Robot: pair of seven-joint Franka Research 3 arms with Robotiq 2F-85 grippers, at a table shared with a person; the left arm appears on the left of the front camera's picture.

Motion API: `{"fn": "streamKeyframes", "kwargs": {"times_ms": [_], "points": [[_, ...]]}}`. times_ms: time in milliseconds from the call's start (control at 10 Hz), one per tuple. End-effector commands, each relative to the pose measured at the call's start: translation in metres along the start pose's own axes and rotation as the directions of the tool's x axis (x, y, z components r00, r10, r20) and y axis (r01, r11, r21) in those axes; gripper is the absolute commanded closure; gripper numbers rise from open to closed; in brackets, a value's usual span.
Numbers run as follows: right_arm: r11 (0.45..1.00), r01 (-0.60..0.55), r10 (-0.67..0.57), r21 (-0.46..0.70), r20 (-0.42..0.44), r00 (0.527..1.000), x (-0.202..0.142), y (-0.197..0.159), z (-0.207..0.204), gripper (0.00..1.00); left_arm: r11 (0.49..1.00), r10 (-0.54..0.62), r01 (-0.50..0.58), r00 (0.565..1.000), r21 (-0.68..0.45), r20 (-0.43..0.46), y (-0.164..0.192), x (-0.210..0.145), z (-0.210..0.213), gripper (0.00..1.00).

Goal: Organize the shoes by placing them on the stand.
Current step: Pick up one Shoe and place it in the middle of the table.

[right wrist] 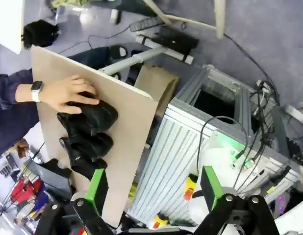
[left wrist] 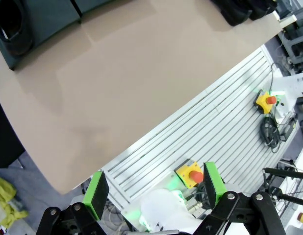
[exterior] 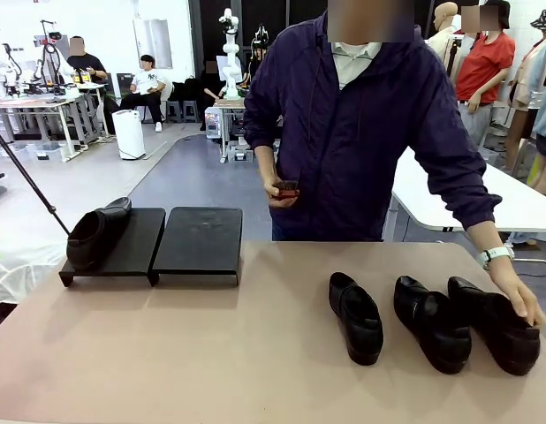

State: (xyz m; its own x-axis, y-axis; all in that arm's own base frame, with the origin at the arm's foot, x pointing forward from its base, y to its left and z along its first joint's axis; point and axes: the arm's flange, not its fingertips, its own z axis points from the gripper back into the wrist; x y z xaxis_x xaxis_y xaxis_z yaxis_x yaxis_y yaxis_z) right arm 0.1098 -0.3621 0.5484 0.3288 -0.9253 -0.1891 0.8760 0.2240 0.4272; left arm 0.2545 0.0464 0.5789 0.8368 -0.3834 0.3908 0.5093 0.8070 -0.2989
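Choosing the arm for the loose shoes

Both hands were empty, jaws wide: left gripper and right gripper sat back off the table's near edge. One shoe lay tilted on the stand, far left. Three more lay in a row on the right half: inner shoe, middle shoe, outer shoe. Long axes ran far-to-near, heels towards me, angled slightly right. Right arm was clearly nearer. The person's hand rested on the outer shoe, so I judged the inner shoe the clean first pick, with a leftward carry.
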Motion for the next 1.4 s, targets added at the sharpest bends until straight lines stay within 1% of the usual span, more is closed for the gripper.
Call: {"fn": "streamKeyframes", "kwargs": {"times_ms": [0,100,200,300,400,500,600,700,800,900,1000,1200,1300], "points": [[1.0,0.001,-0.001,-0.023,-0.022,1.0,-0.012,0.005,0.0,0.0,1.0,0.009,-0.009,1.0,0.005,-0.01,0.001,0.0,0.002,0.0],[0.999,-0.03,0.029,-0.023,-0.036,0.999,-0.016,0.018,-0.007,0.0,1.0,0.009,-0.009,1.0,0.005,-0.01,0.001,0.0,0.002,0.0],[0.997,-0.067,0.065,-0.047,-0.046,0.997,-0.024,0.039,-0.019,0.0,1.0,0.009,-0.009,1.0,0.005,-0.01,0.001,0.0,0.002,0.0],[0.987,-0.157,0.153,-0.034,-0.1,0.983,-0.042,0.074,-0.036,0.0,1.0,0.009,-0.009,1.0,0.005,-0.01,0.001,0.0,0.002,0.0],[0.964,-0.266,0.258,-0.022,-0.19,0.947,-0.065,0.111,-0.055,0.0,1.0,0.009,-0.009,1.0,0.005,-0.01,0.001,0.0,0.002,0.0],[0.923,-0.384,0.368,-0.007,-0.27,0.89,-0.094,0.15,-0.078,0.0,1.0,0.009,-0.009,1.0,0.005,-0.01,0.001,0.0,0.002,0.0],[0.873,-0.486,0.454,-0.022,-0.326,0.829,-0.127,0.188,-0.103,0.0,1.0,0.009,-0.009,1.0,0.005,-0.01,0.001,0.0,0.002,0.0],[0.82,-0.572,0.522,-0.024,-0.38,0.763,-0.159,0.223,-0.128,0.0,1.0,0.009,-0.009,1.0,0.005,-0.01,0.001,0.0,0.002,0.0],[0.772,-0.635,0.57,-0.02,-0.419,0.707,-0.198,0.255,-0.161,0.0,1.0,0.009,-0.009,1.0,0.005,-0.01,0.001,0.0,0.002,0.0],[0.722,-0.691,0.609,-0.022,-0.455,0.65,-0.234,0.277,-0.189,0.0,1.0,0.009,-0.009,1.0,0.005,-0.01,0.001,0.0,0.002,0.0],[0.683,-0.728,0.625,-0.057,-0.47,0.624,-0.267,0.292,-0.218,0.0,1.0,0.009,-0.009,1.0,0.005,-0.01,0.001,0.0,0.002,0.0],[0.631,-0.769,0.64,-0.104,-0.49,0.591,-0.324,0.309,-0.269,0.0,1.0,0.009,-0.009,1.0,0.005,-0.01,0.001,0.0,0.002,0.0],[0.62,-0.767,0.634,-0.164,-0.471,0.613,-0.338,0.312,-0.282,0.0,1.0,0.009,-0.009,1.0,0.005,-0.01,0.001,0.0,0.002,0.0]]}}
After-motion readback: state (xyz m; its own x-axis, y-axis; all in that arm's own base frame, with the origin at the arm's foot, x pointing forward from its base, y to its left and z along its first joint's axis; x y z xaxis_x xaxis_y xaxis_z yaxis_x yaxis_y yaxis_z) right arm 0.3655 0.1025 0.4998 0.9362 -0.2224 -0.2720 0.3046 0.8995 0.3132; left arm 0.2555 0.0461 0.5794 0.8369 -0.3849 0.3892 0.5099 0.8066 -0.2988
